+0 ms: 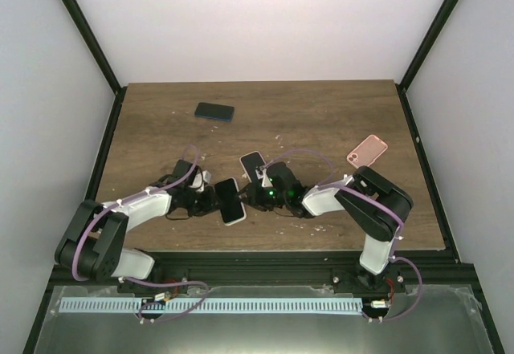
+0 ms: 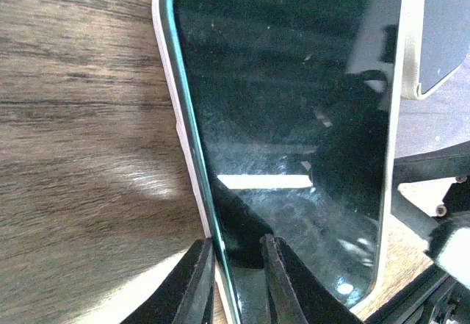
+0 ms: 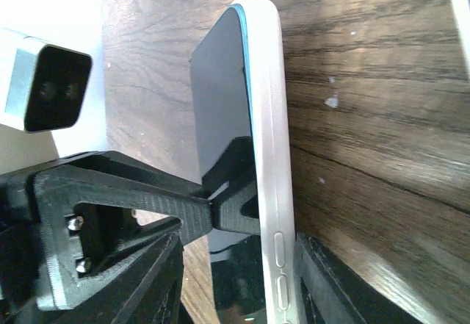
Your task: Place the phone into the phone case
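**Item 1: phone**. Dark-screened, sitting between the two arms near the front middle of the worktop. The top view is showing only a pale rim around it. The right wrist view is showing that rim as a white case with raised side buttons, and a thin teal edge of the phone is showing just inside it. No view is showing whether the phone is seated all the way round, or whether it is resting on the wood.

**Item 2: left hand**. Part open at the phone. Its own wrist view is showing the two fingers straddling one long cased edge, one on the glass and one outside the case. The top view is showing only that the hand is meeting the phone's left side.

**Item 3: right hand**. Reaching to the same phone from the opposite side. One finger is standing clear in front of the screen and the other is standing just behind the case's back. Whether that second finger is touching cannot be told, but the hand is open, not gripping. Only this view is showing a white block with a dark lens panel at the left.

**Item 4: second handset**. White-rimmed and dark-faced, lying just behind the right hand.

**Item 5: dark phone**. Lying well apart near the back; seen only from above.

**Item 6: pink case**. Lying at the right; seen only from above.
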